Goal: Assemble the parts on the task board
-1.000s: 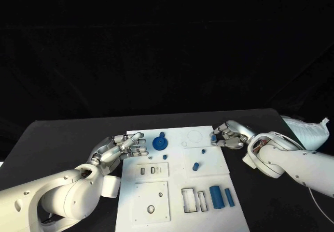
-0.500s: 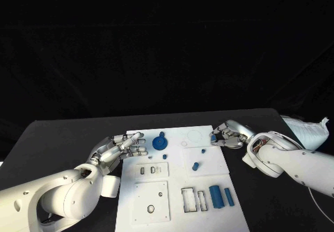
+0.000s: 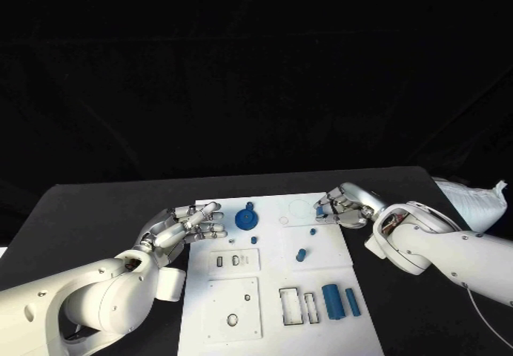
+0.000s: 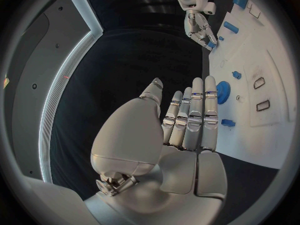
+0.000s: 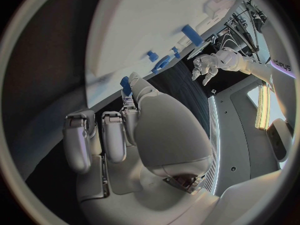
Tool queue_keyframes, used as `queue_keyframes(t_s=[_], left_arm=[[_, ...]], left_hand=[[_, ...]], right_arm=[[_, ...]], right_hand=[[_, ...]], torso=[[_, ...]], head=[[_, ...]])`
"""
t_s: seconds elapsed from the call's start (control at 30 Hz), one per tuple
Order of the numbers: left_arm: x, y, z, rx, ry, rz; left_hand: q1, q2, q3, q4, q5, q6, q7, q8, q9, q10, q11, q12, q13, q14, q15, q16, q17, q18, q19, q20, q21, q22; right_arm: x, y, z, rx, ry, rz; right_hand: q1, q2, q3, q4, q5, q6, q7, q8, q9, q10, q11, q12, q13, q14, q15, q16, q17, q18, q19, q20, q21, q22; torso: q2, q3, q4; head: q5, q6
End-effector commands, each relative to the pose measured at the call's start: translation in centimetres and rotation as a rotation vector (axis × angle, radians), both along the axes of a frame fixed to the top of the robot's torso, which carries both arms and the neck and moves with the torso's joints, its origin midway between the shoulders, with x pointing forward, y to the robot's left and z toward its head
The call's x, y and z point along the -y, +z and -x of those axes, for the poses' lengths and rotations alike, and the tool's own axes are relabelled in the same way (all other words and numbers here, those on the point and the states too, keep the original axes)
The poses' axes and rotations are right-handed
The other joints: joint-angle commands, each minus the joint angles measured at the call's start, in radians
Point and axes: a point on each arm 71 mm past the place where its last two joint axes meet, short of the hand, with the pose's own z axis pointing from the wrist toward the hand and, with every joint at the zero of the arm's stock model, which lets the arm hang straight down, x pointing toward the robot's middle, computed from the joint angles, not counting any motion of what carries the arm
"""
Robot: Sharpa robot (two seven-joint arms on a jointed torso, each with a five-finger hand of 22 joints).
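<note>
Board [image 3: 280, 297] lies flat mid-tabletop [image 3: 96, 215], long side running away from the robot.

Left hand [image 3: 184, 230] sits at the board's left edge, near the far end. Fingers [image 4: 195, 116] straight, side by side, stretched over the board's edge; nothing in them. Thumb apart from the rest.

Right hand [image 3: 344, 206] at the board's far right corner, fingers curled in. A small blue part [image 5: 126, 86] is pinched at the fingertips, seen in the right wrist view and as a blue speck in the head view [image 3: 324, 210]. It is held over the board's right edge, beside the round outline [image 3: 296, 205] there.

Parts on the board:
- Blue gear [image 3: 246, 219] near the far end, just ahead of the left fingertips, with a small blue tab at its far side.
- Small blue piece [image 3: 254, 239] just nearer the robot than the gear.
- Small blue peg [image 3: 313, 231] right of centre.
- Short blue piece [image 3: 300, 256] nearer still, tilted.
- Two blue bars [image 3: 340, 301] side by side at the near right, next to two slots [image 3: 298, 307].

Left half of the board carries two square plates: one [image 3: 233, 262] with small slots, one [image 3: 233, 300] with holes.
</note>
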Motion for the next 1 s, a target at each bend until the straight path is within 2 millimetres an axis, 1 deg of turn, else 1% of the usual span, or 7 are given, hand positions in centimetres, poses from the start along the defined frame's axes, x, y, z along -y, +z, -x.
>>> queue_keyframes(t_s=[0.03,0.17,0.37,0.43,0.57,0.77,1.0], left_arm=[[0.2,0.0,-0.1,0.007,-0.013,0.011],[0.1,-0.1,-0.3,0.007,-0.009,0.01],[-0.1,-0.3,-0.7,0.007,-0.001,0.006],[-0.2,-0.4,-0.8,0.007,0.004,0.004],[-0.6,-0.5,-1.1,0.008,0.017,0.0],[-1.0,-0.6,-1.4,0.007,0.033,-0.002],[-1.1,-0.7,-1.4,0.007,0.037,-0.003]], left_hand=[[0.004,0.009,0.0,-0.007,-0.006,0.001,0.003,-0.004,0.0,0.0,0.003,-0.005,-0.001,0.003,0.005,-0.005,0.001,0.01,0.002,0.001,-0.001,-0.002],[0.004,0.009,0.0,-0.007,-0.006,0.001,0.003,-0.004,0.0,0.0,0.003,-0.005,-0.001,0.003,0.005,-0.005,0.001,0.01,0.002,0.001,-0.001,-0.002],[0.004,0.009,0.0,-0.007,-0.006,0.001,0.003,-0.004,0.0,0.0,0.003,-0.005,-0.001,0.003,0.005,-0.005,0.001,0.01,0.002,0.001,-0.001,-0.002],[0.004,0.009,0.0,-0.007,-0.006,0.001,0.003,-0.004,0.0,0.0,0.003,-0.005,-0.001,0.003,0.005,-0.005,0.001,0.01,0.002,0.001,-0.001,-0.002],[0.005,0.01,0.0,-0.008,-0.006,0.001,0.003,-0.005,0.0,0.0,0.003,-0.005,-0.001,0.003,0.005,-0.006,0.002,0.01,0.002,0.001,-0.001,-0.002],[0.005,0.01,0.0,-0.008,-0.006,0.001,0.003,-0.005,0.0,0.0,0.003,-0.005,-0.001,0.003,0.005,-0.006,0.002,0.01,0.002,0.001,-0.001,-0.002],[0.005,0.01,0.0,-0.008,-0.006,0.001,0.003,-0.005,0.0,0.0,0.003,-0.005,-0.001,0.003,0.005,-0.006,0.002,0.01,0.002,0.001,-0.001,-0.002]], right_arm=[[-1.6,0.8,0.4,0.024,-0.001,-0.018],[-4.8,1.5,1.3,0.025,0.068,-0.029],[-9.2,1.4,2.6,0.015,0.161,-0.009],[-10.5,1.1,3.1,0.01,0.188,0.008],[-13.1,0.3,3.9,-0.004,0.234,0.045],[-15.9,-1.3,4.6,-0.033,0.254,0.091],[-17.2,-3.2,5.1,-0.07,0.254,0.146]], right_hand=[[0.008,0.024,0.005,0.0,-0.005,0.028,-0.019,0.007,0.01,0.02,-0.016,-0.001,0.001,0.075,-0.006,0.004,0.128,-0.016,0.062,-0.008,0.003,0.213],[0.004,0.024,0.006,0.0,-0.01,0.027,-0.019,0.006,0.011,0.018,-0.017,-0.007,-0.002,0.074,-0.007,0.002,0.124,-0.016,0.06,-0.009,0.002,0.211],[0.0,0.026,0.009,-0.002,-0.018,0.027,-0.019,0.004,0.011,0.016,-0.017,-0.013,-0.006,0.074,-0.008,0.001,0.122,-0.016,0.06,-0.01,0.002,0.21],[0.0,0.026,0.009,-0.002,-0.018,0.027,-0.019,0.004,0.011,0.016,-0.017,-0.013,-0.006,0.074,-0.008,0.001,0.122,-0.016,0.06,-0.01,0.002,0.21],[-0.002,0.025,0.01,-0.004,-0.021,0.027,-0.02,0.004,0.011,0.014,-0.017,-0.018,-0.009,0.073,-0.008,0.0,0.12,-0.015,0.059,-0.01,0.001,0.209],[-0.008,0.019,0.01,-0.008,-0.015,0.027,-0.02,0.002,0.012,0.011,-0.018,-0.026,-0.013,0.072,-0.008,-0.003,0.114,-0.015,0.057,-0.011,0.0,0.207],[-0.008,0.019,0.011,-0.009,-0.014,0.028,-0.02,0.002,0.012,0.007,-0.018,-0.035,-0.019,0.071,-0.009,-0.006,0.11,-0.014,0.055,-0.011,-0.001,0.204]], torso=[[-0.006,-0.0028,0.0026],[-0.012,-0.0063,0.0072],[-0.021,-0.0113,0.0137],[-0.024,-0.0141,0.0166],[-0.028,-0.0179,0.0176],[-0.031,-0.0234,0.0206],[-0.03,-0.0215,0.0193]], head=[[0.001,-0.003],[0.006,-0.005],[0.026,-0.026],[0.033,-0.037],[0.046,-0.05],[0.058,-0.064],[0.068,-0.071]])
